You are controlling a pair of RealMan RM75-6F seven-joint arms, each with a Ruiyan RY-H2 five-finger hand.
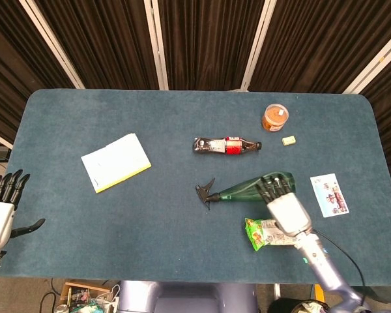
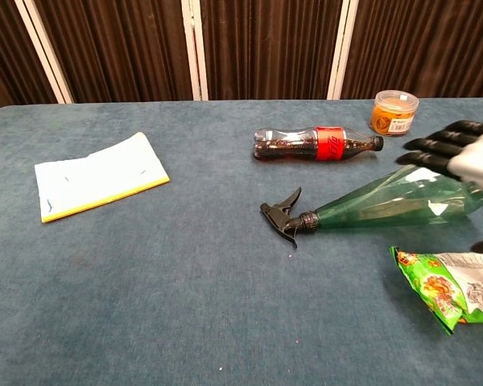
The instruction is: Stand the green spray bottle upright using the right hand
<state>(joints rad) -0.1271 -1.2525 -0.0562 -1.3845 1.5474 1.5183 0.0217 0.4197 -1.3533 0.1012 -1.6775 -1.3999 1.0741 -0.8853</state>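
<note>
The green spray bottle [image 1: 244, 190] lies on its side on the blue table, black trigger head [image 1: 204, 192] pointing left, wide base to the right. In the chest view the green spray bottle [image 2: 378, 203] lies the same way. My right hand [image 1: 283, 206] hovers over the bottle's wide end with fingers spread, holding nothing; in the chest view the right hand [image 2: 459, 153] shows at the right edge above the bottle. My left hand [image 1: 0, 212] stays open off the table's near left corner.
A cola bottle [image 1: 225, 145] lies behind the spray bottle. A green snack bag [image 1: 260, 233] lies just in front of it, under my right arm. An orange tub [image 1: 274, 118], a small eraser [image 1: 288, 139], a card [image 1: 329, 194] and a notebook [image 1: 115, 162] also sit on the table.
</note>
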